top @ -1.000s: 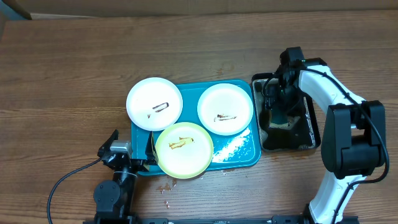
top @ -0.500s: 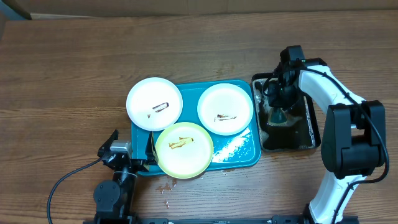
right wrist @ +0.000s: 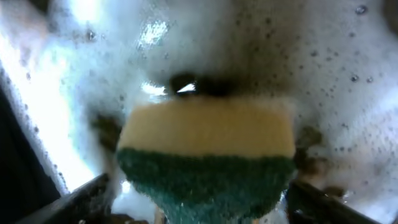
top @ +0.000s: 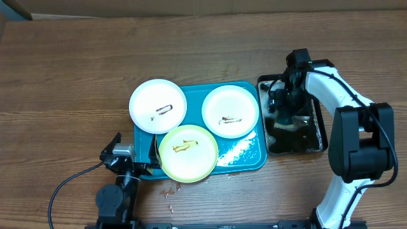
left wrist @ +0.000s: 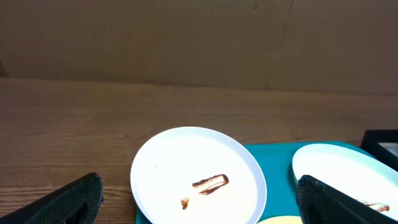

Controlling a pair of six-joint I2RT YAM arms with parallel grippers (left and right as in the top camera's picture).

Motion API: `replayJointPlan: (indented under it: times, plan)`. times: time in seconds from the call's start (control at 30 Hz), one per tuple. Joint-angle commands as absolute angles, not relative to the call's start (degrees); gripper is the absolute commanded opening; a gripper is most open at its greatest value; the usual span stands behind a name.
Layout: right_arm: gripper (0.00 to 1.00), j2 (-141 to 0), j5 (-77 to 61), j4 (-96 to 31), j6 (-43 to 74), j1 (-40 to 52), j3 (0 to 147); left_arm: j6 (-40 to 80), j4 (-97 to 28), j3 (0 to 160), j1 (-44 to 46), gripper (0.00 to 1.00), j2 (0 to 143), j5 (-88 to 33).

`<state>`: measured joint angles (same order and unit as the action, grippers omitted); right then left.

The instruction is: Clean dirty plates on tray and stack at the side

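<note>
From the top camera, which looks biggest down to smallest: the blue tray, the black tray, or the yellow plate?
1. Blue tray
2. Black tray
3. Yellow plate, only a bit smaller than the black tray

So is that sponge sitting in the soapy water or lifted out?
In, it seems: the sponge is ringed by white foam inside the black tray.

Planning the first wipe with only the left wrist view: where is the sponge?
Observer: The sponge lies in the foamy black tray, right of the teal tray.
Operator: Is the right tool on it?
Observer: The right tool is over it, and its fingers straddle the sponge. Whether they grip it, I cannot tell.
Operator: Is the third plate dirty?
Observer: Yes, the yellow-green plate carries a brownish smear.
</note>
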<state>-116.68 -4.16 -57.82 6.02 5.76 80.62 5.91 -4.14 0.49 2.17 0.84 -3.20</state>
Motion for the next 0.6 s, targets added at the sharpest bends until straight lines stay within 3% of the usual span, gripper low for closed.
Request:
replayJointPlan:
  times: [0.0, 0.1, 0.33, 0.43, 0.57]
  plan:
    - [0.82, -116.95, -4.80, -58.48, 6.52, 5.76, 80.29, 5.13, -4.21, 0.27, 2.26, 1.00, 0.21, -3.42]
    - [0.64, -116.95, -5.08, -59.16, 7.09, 5.76, 79.57, 5.13, -4.21, 0.27, 2.26, 1.00, 0.21, -3.40]
    - [0.79, -116.66, -5.04, -60.53, 9.04, 5.76, 76.38, 5.13, -4.21, 0.27, 2.26, 1.00, 0.21, -3.42]
    - [0.92, -115.39, -4.97, -60.60, 9.08, 5.76, 76.18, 5.13, -4.21, 0.27, 2.26, 1.00, 0.21, -3.42]
    - [0.89, -111.92, -5.06, -61.23, 9.08, 5.76, 76.18, 5.13, -4.21, 0.27, 2.26, 1.00, 0.21, -3.42]
